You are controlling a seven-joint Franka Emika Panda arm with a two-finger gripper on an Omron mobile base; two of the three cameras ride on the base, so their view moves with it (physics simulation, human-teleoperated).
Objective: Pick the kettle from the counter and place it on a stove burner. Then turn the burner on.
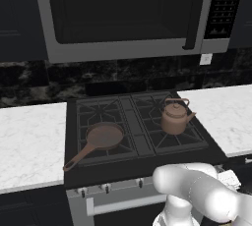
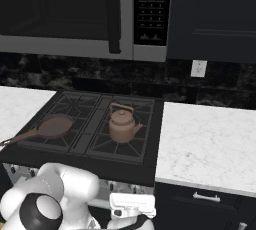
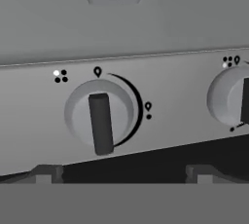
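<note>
Hand view: spread fingers [image 3: 124,173] just before a stove knob [image 3: 100,119]; kettle [image 1: 174,116] on the stove burner [image 1: 170,131].

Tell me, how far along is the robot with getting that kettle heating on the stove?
The first half looks done: the kettle stands on a stove burner, off the counter. In hand: the open gripper faces a stove knob, fingertips not yet touching it. Left: turning the knob to light the burner.

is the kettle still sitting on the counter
No, the kettle stands on the stove's right-hand burner grate, off the counter.
</note>
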